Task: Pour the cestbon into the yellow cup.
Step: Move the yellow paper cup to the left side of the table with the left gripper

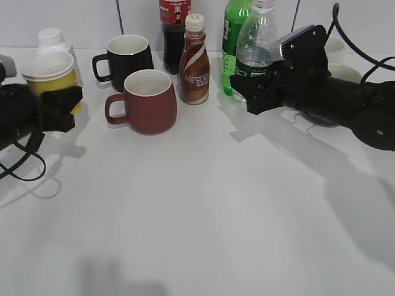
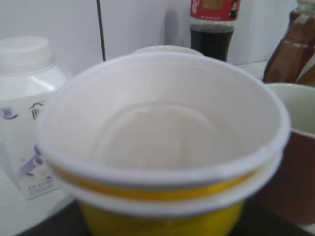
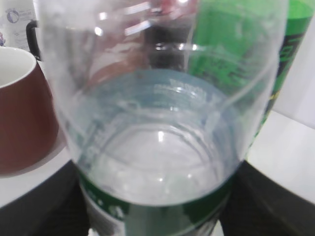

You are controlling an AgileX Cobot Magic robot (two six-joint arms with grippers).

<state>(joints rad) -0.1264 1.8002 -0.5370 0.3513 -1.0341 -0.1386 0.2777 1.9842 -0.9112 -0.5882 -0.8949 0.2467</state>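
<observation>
On the far left of the white worktop [image 1: 203, 209] the left end effector [image 1: 58, 106] is clamped around the yellow cup [image 1: 50, 74], its black fingers pressed against the lower part of the cup's wall. The cup stands upright with its white mouth open to the ceiling; the left wrist view shows its inside [image 2: 157, 132] white and dry-looking, with a yellow band under the rim. Just behind it is a white plastic jar [image 1: 52, 40] with a screw cap.

Over on the right, the right end effector [image 1: 250, 92] grips the cestbon [image 1: 254, 52] across its dark green label band. The bottle is upright, or very nearly so, and its top runs out of the exterior view, so I cannot tell whether a cap is on. From the right wrist view the clear ribbed body [image 3: 162, 123] fills the picture, with the label at the bottom and liquid inside. Whether its base rests on the worktop or is lifted off it I cannot tell.

The two task things are well apart, cup at the far left, bottle right of the middle. Between them stand a black mug [image 1: 126, 58], a dark red mug [image 1: 147, 102] nearer to me, a cola bottle [image 1: 174, 28] at the back and a brown Nescafe bottle [image 1: 194, 61]. A bright green soda bottle [image 1: 233, 31] stands just beside and behind the cestbon, touching or almost touching it.
</observation>
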